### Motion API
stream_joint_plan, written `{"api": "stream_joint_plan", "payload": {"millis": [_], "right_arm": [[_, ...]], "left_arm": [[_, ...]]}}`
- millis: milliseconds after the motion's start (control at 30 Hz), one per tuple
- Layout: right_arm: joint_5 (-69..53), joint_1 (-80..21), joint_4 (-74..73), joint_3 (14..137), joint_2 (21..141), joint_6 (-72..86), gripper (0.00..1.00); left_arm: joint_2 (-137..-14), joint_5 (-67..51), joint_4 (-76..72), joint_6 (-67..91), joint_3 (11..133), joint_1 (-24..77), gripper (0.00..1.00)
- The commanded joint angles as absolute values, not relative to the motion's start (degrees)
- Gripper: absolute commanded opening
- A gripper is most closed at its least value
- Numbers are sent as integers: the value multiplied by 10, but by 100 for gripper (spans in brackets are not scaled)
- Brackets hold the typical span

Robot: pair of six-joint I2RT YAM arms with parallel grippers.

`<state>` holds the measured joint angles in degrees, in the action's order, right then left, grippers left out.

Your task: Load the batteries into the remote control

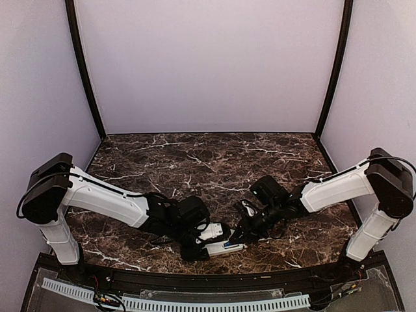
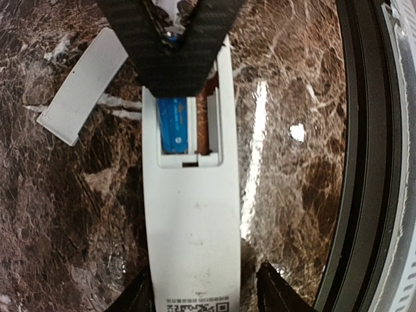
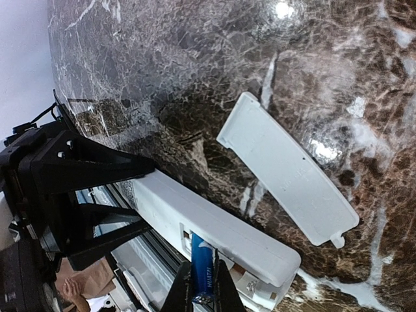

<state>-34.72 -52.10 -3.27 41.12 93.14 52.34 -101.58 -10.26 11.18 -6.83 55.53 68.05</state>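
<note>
The white remote control lies back-up near the table's front edge, its battery recess uncovered. A blue battery rests in the recess's left slot. My right gripper is shut on the end of the blue battery and reaches over the recess, its black fingers hiding the recess's far end. My left gripper straddles the remote's sticker end, open. Its left finger sits by the remote's edge and its right finger stands clear of it. From above, both grippers meet over the remote.
A loose white battery cover lies flat on the marble just beside the remote. The table's black front rim runs close along the remote's other side.
</note>
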Motion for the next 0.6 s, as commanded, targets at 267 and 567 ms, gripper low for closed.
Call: {"api": "stream_joint_plan", "payload": {"millis": [267, 567], "right_arm": [[-308, -528, -67, 392, 946, 514, 0], [-307, -528, -62, 395, 956, 513, 0]], "left_arm": [[-1017, -181, 64, -64, 587, 666, 63], [-1026, -231, -107, -31, 553, 617, 33]]}}
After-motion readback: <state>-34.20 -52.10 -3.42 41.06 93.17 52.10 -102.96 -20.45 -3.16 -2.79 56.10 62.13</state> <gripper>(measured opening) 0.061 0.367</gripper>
